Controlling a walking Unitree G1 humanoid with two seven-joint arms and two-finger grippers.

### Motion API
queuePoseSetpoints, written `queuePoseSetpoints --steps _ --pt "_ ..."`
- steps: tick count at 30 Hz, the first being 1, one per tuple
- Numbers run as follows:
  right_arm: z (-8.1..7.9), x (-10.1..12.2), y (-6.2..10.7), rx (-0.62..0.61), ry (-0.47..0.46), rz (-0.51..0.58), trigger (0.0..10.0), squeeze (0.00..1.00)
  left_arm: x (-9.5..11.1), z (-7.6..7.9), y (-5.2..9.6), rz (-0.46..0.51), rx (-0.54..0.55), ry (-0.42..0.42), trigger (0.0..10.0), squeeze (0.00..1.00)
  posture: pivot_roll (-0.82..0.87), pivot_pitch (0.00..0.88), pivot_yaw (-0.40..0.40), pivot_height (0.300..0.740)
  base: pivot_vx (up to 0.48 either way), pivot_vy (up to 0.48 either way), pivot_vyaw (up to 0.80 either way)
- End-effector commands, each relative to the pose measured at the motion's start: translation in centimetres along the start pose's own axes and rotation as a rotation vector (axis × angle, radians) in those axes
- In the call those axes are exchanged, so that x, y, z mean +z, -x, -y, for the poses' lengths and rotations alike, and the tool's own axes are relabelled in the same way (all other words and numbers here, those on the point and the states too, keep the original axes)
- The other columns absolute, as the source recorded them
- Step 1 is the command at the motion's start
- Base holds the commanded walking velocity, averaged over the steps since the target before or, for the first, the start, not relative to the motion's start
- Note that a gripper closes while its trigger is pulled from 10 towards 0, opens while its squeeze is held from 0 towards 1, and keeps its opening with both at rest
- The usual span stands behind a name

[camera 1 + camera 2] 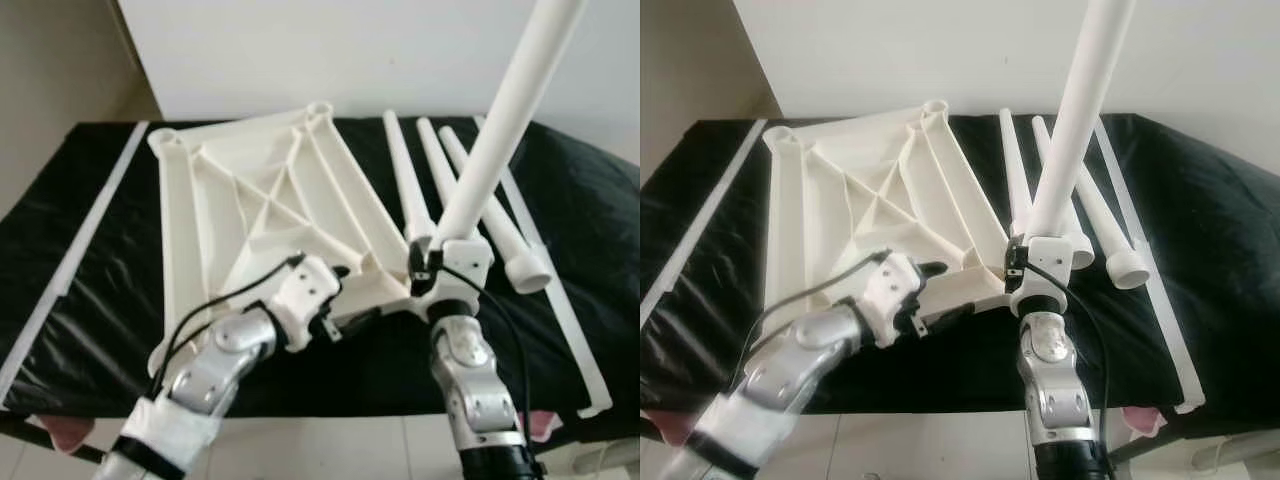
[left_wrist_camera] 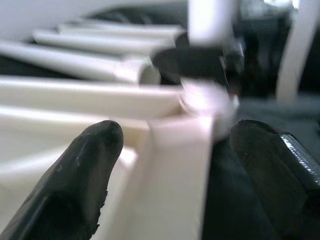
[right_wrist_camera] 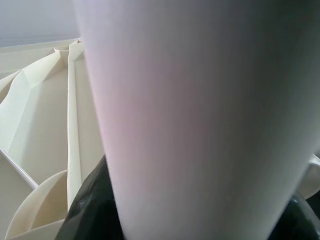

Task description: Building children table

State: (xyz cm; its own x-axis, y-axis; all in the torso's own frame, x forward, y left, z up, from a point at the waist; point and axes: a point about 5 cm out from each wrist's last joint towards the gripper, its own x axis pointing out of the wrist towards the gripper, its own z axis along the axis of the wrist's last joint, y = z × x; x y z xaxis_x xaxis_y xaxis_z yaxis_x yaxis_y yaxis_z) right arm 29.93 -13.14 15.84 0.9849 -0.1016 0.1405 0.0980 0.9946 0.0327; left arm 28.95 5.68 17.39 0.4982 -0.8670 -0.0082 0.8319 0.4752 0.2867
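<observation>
Head pair downward over tabletop; wrist views close against it.

The tabletop lies underside up on the table; three legs lie right of it (side by side).

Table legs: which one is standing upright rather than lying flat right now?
The leg gripped by the right gripper, standing at the near right corner of the upturned tabletop. The other three legs lie side by side on the black surface beyond it.
</observation>
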Motion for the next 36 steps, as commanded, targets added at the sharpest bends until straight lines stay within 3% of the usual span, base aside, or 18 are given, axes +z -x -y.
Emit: queuePoseSetpoints --steps 1,9,19,35,36 --pt "0.7 -1.8 0.4 -0.044 -0.004 -0.088 10.0 0.0 -0.4 0.2 0.2 -0.008 -0.057 0.002 10.0 0.0 -0.14 0.051 0.064 0.74 0.0 0.0 0.0" --pt "0.9 -2.2 0.0 -0.046 0.02 -0.087 10.0 0.0 -0.3 -0.1 -0.2 -0.001 -0.054 -0.012 10.0 0.0 -0.14 0.003 0.057 0.74 0.0 0.0 0.0" --pt "0.7 -2.2 -0.3 -0.05 0.018 -0.082 10.0 0.0 -0.2 -0.7 -0.5 0.011 -0.045 -0.021 10.0 0.0 -0.15 0.0 0.054 0.74 0.0 0.0 0.0" --pt "1.8 -1.9 -0.9 -0.041 0.032 -0.041 10.0 0.0 -0.3 -1.0 -0.9 0.01 -0.043 -0.019 10.0 0.0 -0.15 0.003 0.066 0.74 0.0 0.0 0.0" --pt "1.6 -1.8 -0.8 -0.02 0.024 -0.034 10.0 0.05 -0.4 -1.0 -0.8 0.008 -0.043 -0.02 10.0 0.0 -0.15 0.006 0.067 0.74 0.0 0.0 0.0"
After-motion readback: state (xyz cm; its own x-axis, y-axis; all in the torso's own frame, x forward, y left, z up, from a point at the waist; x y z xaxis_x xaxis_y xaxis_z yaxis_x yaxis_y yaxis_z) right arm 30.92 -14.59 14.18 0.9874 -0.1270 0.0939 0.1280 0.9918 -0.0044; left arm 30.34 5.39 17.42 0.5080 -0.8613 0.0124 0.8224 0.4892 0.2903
